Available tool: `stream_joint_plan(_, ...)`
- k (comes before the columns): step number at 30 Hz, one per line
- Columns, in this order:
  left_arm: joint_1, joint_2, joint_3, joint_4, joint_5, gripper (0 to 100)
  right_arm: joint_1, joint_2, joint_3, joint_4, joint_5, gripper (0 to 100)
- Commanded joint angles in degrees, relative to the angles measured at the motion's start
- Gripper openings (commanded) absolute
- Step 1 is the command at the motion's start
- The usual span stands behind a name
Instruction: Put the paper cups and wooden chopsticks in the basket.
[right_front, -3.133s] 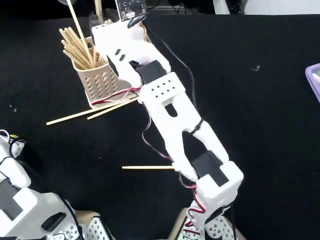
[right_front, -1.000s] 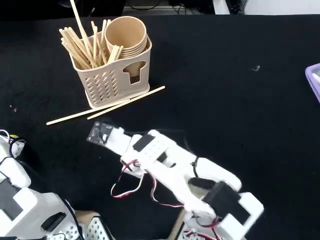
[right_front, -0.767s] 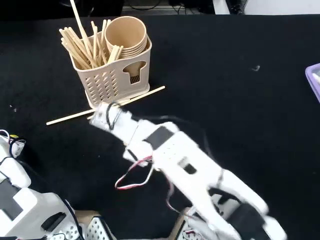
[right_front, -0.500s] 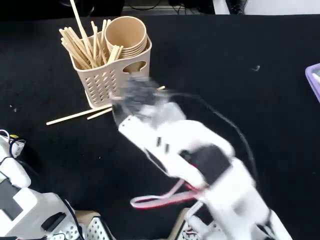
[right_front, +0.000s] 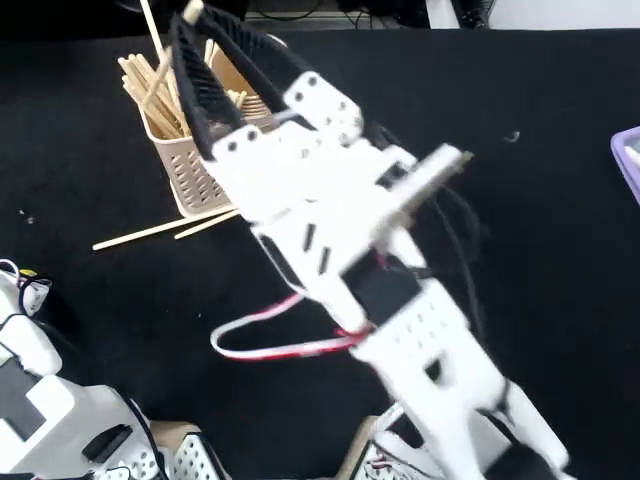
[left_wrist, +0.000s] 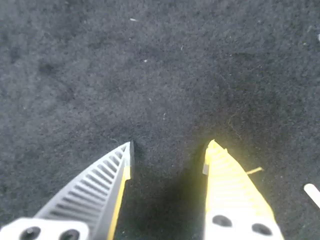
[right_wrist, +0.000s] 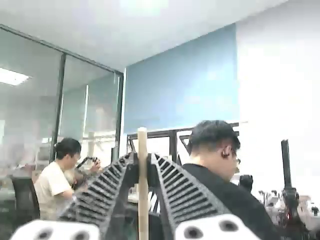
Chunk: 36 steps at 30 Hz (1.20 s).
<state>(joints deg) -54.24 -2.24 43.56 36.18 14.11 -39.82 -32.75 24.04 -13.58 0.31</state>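
Over the black worktop (right_front: 520, 250) we see the right arm stretched high above the basket (right_front: 178, 160), its right claw (right_wrist: 142, 159) clamped on one chopstick (right_wrist: 142, 140), two loose chopsticks (right_front: 150, 231) lying just beside the basket, the left claw (left_wrist: 170, 147) partly open.

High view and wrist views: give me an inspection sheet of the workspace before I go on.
Surface: black cloth table.
Job's things: basket holds chopsticks and paper cups, the cups partly hidden by the arm; two loose chopsticks lie beside it.
Clutter: purple object at the table's edge.
Tools: right tool shut on a chopstick, raised near the basket; left tool open, holding nothing.
Cables: red-and-white loop hangs from the right arm.
Surroundings: blue wall, glass partition.
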Motion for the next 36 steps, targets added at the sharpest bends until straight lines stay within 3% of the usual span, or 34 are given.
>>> stream_joint_plan(1,0.4,0.6,-0.3,0.7,0.4,24,4.0,7.1,-4.2,-2.0,-0.4,1.1)
stream_joint_plan(6,0.5,0.6,-0.3,0.7,0.4,24,7.6,14.8,-4.7,-1.8,-0.7,1.1)
stream_joint_plan(10,0.6,0.6,-0.3,0.7,0.4,24,7.4,16.9,-6.0,8.7,-0.8,1.3)
stream_joint_plan(12,0.6,0.6,-0.3,0.7,0.4,24,6.5,17.0,-8.7,17.0,-0.8,3.5)
stream_joint_plan(18,0.5,0.6,-0.4,0.7,0.4,24,5.5,14.9,-21.1,46.9,-0.9,29.5)
stream_joint_plan(22,0.7,0.6,-0.4,0.7,-2.8,24,6.2,9.5,-26.4,66.8,-0.5,32.2)
stream_joint_plan(26,0.9,0.6,-0.5,0.8,-4.5,24,10.5,4.4,-22.1,85.2,-0.8,32.2)
stream_joint_plan(30,1.9,0.5,-2.2,1.2,-6.5,24,16.8,3.5,-5.4,83.7,-0.8,32.2)
stream_joint_plan(32,3.7,0.5,-5.9,4.8,-8.8,24,19.7,3.6,5.5,75.5,-0.8,32.2)
stream_joint_plan(36,9.3,1.0,-20.1,19.7,-15.2,24,24.2,3.4,25.0,56.1,-1.6,32.2)
